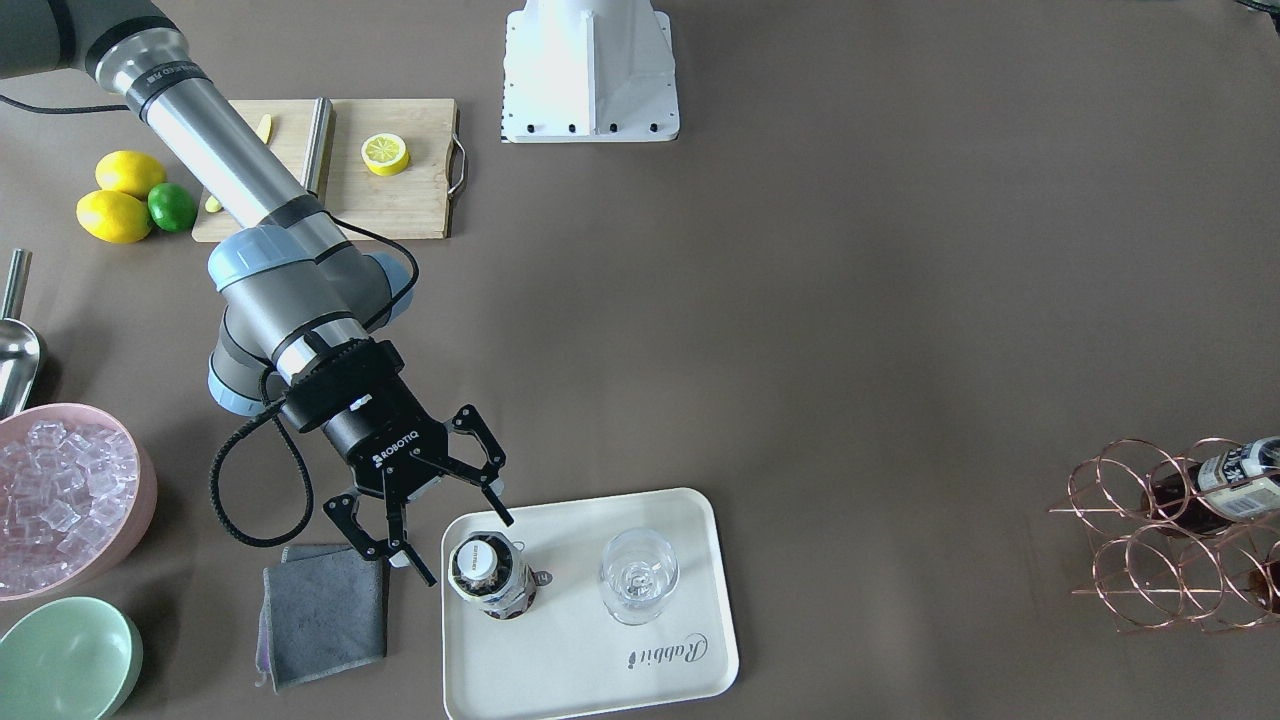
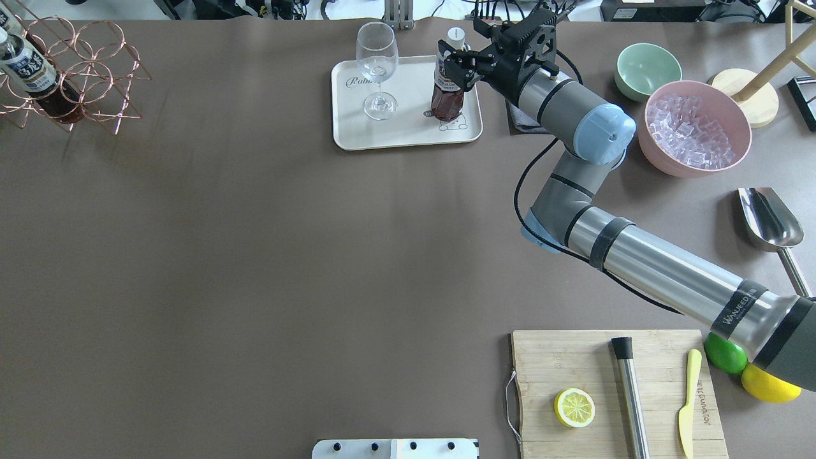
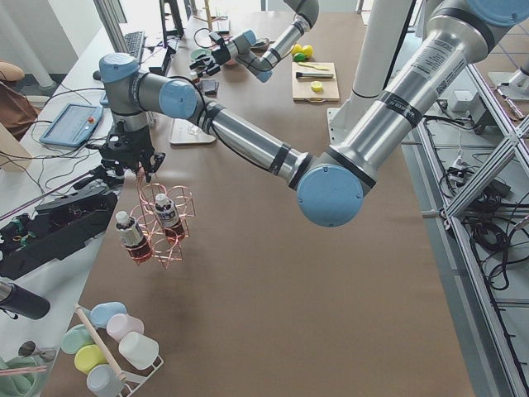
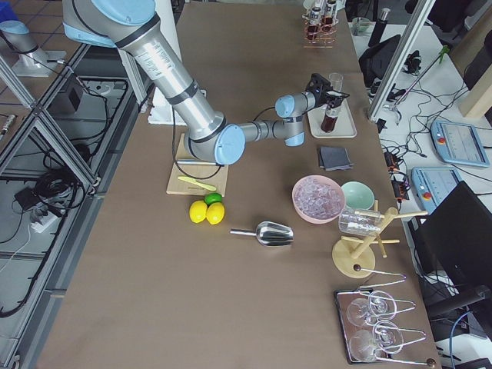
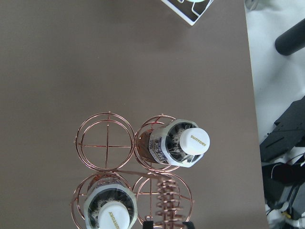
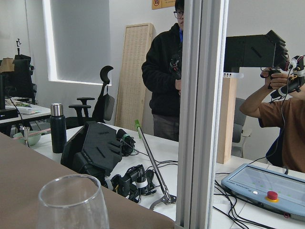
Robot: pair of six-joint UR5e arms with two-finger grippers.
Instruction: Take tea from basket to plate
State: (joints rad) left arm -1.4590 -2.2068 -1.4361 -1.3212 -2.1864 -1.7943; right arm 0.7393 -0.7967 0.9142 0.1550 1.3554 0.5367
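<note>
The tea (image 1: 490,578) stands upright on the cream plate (image 1: 590,665), beside the bear drawing; it also shows in the overhead view (image 2: 447,89) on the plate (image 2: 401,132). My right gripper (image 1: 468,550) is open, its fingers spread on either side of the bottle's top without gripping it; the overhead view shows it too (image 2: 460,64). The copper basket (image 2: 76,83) stands at the table's far left end and holds two more tea bottles (image 5: 178,143). My left gripper (image 3: 128,165) is at the basket's handle; I cannot tell whether it is open or shut.
An empty wine glass (image 1: 638,575) stands on the plate next to the tea. A grey cloth (image 1: 320,615), a pink bowl of ice (image 1: 60,500) and a mint-green bowl (image 1: 65,655) lie beside the plate. A cutting board (image 1: 385,170) with half a lemon is near the robot.
</note>
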